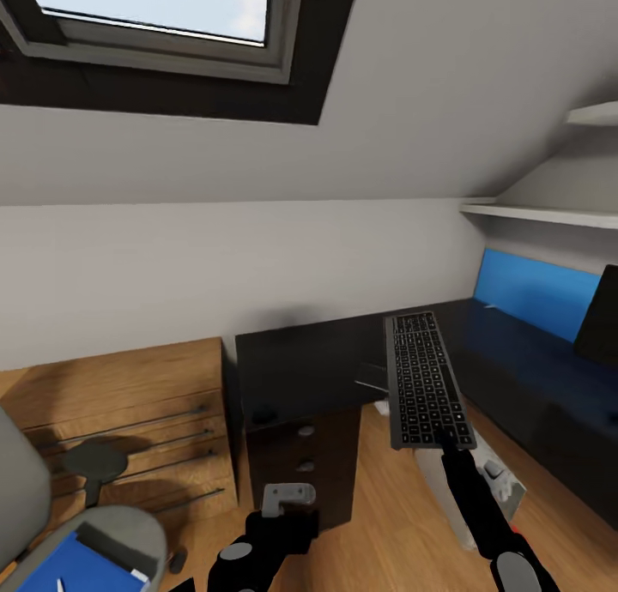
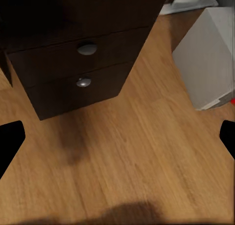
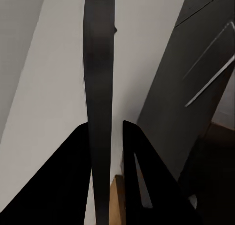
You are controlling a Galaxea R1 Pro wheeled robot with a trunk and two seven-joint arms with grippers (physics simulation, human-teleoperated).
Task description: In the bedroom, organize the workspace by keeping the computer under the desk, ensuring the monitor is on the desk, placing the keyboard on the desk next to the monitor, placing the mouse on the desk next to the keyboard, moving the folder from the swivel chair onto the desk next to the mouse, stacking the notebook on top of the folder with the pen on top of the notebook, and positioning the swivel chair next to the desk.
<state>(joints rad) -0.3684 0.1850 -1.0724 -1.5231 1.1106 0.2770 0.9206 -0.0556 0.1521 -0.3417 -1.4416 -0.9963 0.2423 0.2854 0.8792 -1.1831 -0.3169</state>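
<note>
The flat dark-grey keyboard, at centre frame, is pinched by one end in the right gripper; slipping or tilting is risked above the dark wooden desk. The left gripper is spread wide, empty.

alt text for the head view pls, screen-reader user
The right gripper holds a dark keyboard by its near end, raised above the dark desk. Lower left, a blue folder lies on the grey swivel chair beside a wooden drawer unit; a skylight is overhead.
</note>
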